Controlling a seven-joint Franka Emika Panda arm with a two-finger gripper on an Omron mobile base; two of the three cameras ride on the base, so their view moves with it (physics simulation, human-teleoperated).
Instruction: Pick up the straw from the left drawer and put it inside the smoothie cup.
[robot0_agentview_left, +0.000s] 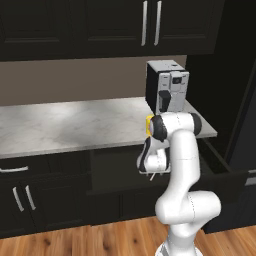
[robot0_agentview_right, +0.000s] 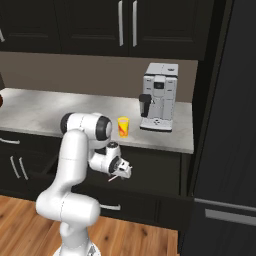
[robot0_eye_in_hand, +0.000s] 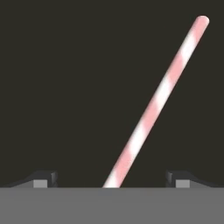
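Your hand view gives you the straw (robot0_eye_in_hand: 157, 98) up close: pink-and-white striped, lying diagonally on the dark drawer floor, lower end midway between the two fingertips (robot0_eye_in_hand: 43, 178), touching neither. Jaws stand spread wide, holding nothing. The right base view shows what that one can't: the gripper (robot0_agentview_right: 121, 171) down in the open left drawer (robot0_agentview_right: 150, 172), and the smoothie cup (robot0_agentview_right: 123, 126) on the counter (robot0_agentview_right: 35, 117) beside the coffee machine (robot0_agentview_right: 159, 97), well apart from the straw.

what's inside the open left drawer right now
A pink-and-white striped straw lies on the drawer's dark floor, between the open gripper fingertips. In the base views the arm hides most of the drawer's inside.
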